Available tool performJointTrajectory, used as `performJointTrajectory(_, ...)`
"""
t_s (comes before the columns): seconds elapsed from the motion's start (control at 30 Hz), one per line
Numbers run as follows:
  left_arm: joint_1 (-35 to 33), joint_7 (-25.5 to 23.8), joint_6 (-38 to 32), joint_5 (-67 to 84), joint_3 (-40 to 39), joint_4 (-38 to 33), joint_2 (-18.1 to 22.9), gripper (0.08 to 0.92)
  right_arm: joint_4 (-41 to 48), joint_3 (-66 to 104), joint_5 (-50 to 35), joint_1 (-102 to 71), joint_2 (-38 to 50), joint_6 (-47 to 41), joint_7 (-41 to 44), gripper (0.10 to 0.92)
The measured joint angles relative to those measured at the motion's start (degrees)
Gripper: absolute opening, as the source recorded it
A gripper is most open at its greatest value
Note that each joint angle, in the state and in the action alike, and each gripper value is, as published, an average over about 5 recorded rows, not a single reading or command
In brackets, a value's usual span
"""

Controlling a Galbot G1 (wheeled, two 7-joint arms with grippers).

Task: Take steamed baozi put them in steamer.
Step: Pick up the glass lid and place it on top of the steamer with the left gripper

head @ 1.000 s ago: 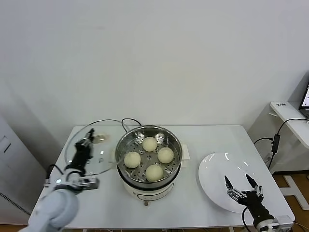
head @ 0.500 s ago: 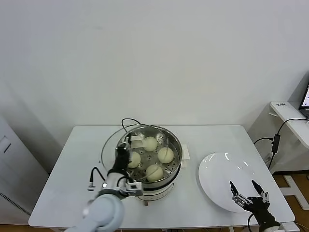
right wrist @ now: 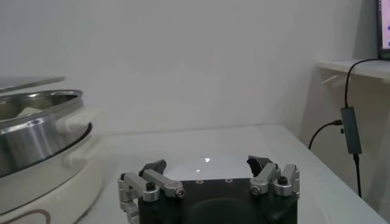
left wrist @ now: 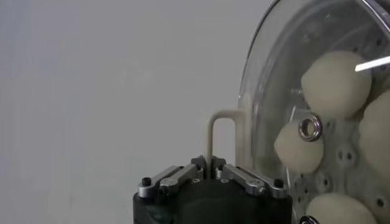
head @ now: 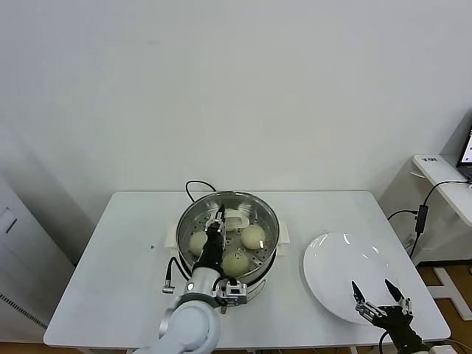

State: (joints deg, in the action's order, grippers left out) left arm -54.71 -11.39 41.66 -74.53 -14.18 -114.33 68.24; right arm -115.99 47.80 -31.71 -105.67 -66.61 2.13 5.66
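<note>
Four pale baozi lie in the steel steamer [head: 271, 218]; three show plainly in the head view [head: 253, 236], [head: 198, 242], [head: 236, 262], and the fourth is partly hidden under the lid handle. My left gripper [head: 218, 223] is shut on the white handle [head: 236, 218] of the glass lid and holds the lid over the steamer. In the left wrist view the gripper [left wrist: 211, 163] pinches the handle [left wrist: 220, 122], and baozi [left wrist: 336, 82] show through the lid [left wrist: 274, 91]. My right gripper [head: 382, 298] is open and empty above the front edge of the white plate [head: 335, 258].
A black cord [head: 193, 186] runs behind the steamer. The steamer [right wrist: 36, 131] and the plate [right wrist: 183, 165] show in the right wrist view beyond the right gripper [right wrist: 207, 164]. A side desk with a cable [head: 424, 210] stands to the right of the table.
My left gripper has carried the glass lid from the table's left side rightwards to over the steamer. The right gripper has sunk slightly towards the front edge.
</note>
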Motion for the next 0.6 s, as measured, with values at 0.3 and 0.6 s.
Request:
performJointTrajectory(0.3, 1.5, 0.1, 0.3, -0.9, -0.9, 3.4, 0.8, 0.122, 0.1, 0.3, 0.0, -0.4, -0.5, 0.3, 0.4, 0.823)
performJointTrajectory(0.6, 1.9, 1.0, 0.3, -1.9, -0.9, 6.1, 1.4, 0.122, 0.1, 0.4, 0.0, -0.3, -0.5, 0.6, 0.5, 0.823)
